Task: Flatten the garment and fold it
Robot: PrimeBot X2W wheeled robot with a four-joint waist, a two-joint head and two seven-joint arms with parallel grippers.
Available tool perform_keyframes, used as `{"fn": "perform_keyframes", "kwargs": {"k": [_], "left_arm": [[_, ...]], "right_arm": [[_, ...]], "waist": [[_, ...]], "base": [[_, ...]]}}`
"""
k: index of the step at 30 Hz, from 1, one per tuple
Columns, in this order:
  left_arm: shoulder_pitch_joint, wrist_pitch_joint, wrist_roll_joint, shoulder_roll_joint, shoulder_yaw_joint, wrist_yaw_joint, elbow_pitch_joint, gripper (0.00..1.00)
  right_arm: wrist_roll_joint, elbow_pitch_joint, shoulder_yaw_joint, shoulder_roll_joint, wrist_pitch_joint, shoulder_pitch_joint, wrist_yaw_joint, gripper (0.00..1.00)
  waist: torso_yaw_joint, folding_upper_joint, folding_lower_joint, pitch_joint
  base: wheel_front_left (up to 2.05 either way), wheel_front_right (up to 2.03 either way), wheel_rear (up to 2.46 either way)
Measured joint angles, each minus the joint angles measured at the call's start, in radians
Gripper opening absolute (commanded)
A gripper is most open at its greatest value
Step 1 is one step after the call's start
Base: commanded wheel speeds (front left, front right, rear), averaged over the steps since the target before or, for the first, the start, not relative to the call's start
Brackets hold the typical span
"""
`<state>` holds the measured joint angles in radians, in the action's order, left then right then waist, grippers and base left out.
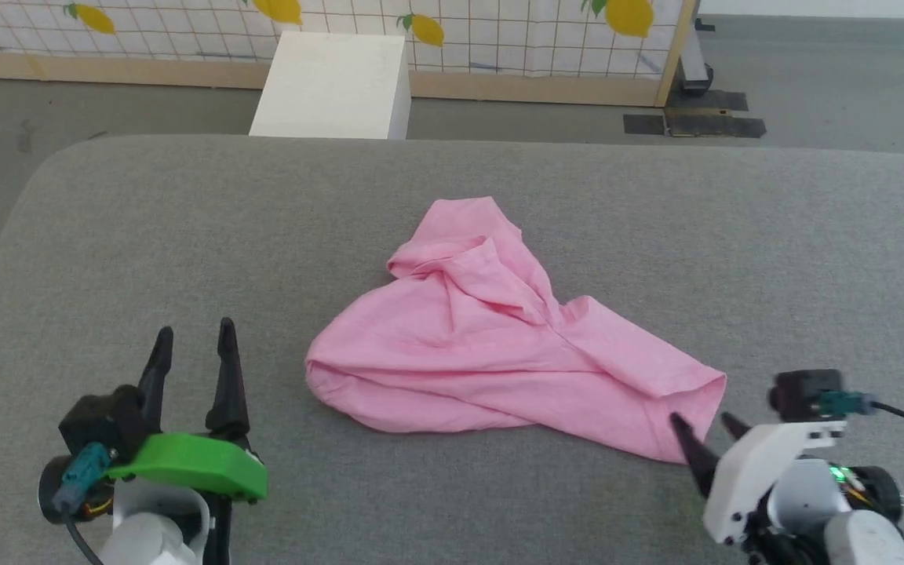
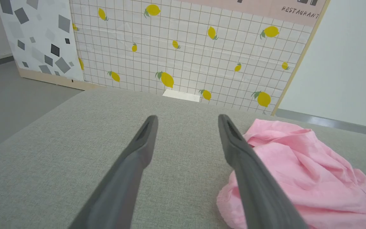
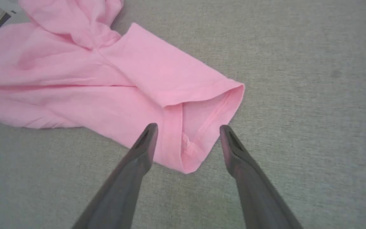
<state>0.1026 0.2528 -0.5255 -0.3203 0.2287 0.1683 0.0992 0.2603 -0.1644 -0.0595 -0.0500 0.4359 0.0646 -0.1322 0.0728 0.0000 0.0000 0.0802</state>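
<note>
The garment (image 1: 499, 345) is a light-pink cloth lying crumpled in a heap in the middle of the grey padded surface (image 1: 185, 235). A hemmed open end of it points toward the lower right. My left gripper (image 1: 193, 337) stands open at the lower left, a short way left of the cloth, with nothing between its fingers. In the left wrist view the garment (image 2: 297, 171) lies just right of the gripper (image 2: 186, 119). My right gripper (image 1: 699, 424) is open, its tips straddling the hemmed end (image 3: 202, 127) from above, as the right wrist view's gripper (image 3: 187, 128) shows.
A white box (image 1: 334, 82) stands beyond the surface's far edge. Behind it runs a lemon-print grid panel (image 1: 499, 31) on a wooden base. Grey floor (image 1: 813, 102) surrounds the surface, whose far left corner is rounded.
</note>
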Motion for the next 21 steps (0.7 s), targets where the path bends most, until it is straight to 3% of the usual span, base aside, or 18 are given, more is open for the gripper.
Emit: {"fn": "perform_keyframes", "kwargs": {"k": [4, 13, 14, 15, 16, 21], "left_arm": [[-0.025, 0.001, 0.021, 0.046, -0.032, -0.012, -0.039, 1.0], [-0.026, 0.004, 0.052, 0.11, -0.072, -0.068, -0.042, 1.0], [-0.026, 0.004, 0.052, 0.113, -0.079, -0.072, -0.041, 1.0], [-0.025, 0.004, 0.053, 0.116, -0.084, -0.078, -0.04, 1.0], [-0.025, 0.004, 0.054, 0.119, -0.087, -0.081, -0.038, 1.0], [-0.024, 0.004, 0.063, 0.136, -0.092, -0.099, -0.03, 1.0]], "right_arm": [[-0.058, -0.019, 0.061, 0.001, 0.056, 0.025, 0.0, 1.0], [-0.09, -0.175, 0.084, 0.0, 0.012, 0.18, 0.0, 1.0], [-0.087, -0.187, 0.085, 0.0, 0.013, 0.188, 0.0, 0.26], [-0.085, -0.203, 0.086, 0.0, 0.016, 0.193, 0.0, 0.04], [-0.086, -0.217, 0.089, 0.0, 0.024, 0.197, 0.0, 0.0], [-0.092, -0.232, 0.09, -0.001, 0.04, 0.21, 0.0, 0.0]], "waist": [[0.012, 0.0, 0.0, 0.015], [0.052, 0.0, 0.0, 0.059], [0.055, 0.0, 0.0, 0.063], [0.059, 0.0, 0.0, 0.067], [0.063, 0.0, 0.0, 0.07], [0.078, 0.0, 0.0, 0.078]], "base": [[0.0, 0.0, 0.0], [0.0, 0.0, 0.0], [0.0, 0.0, 0.0], [0.0, 0.0, 0.0], [0.0, 0.0, 0.0], [0.0, 0.0, 0.0]]}}
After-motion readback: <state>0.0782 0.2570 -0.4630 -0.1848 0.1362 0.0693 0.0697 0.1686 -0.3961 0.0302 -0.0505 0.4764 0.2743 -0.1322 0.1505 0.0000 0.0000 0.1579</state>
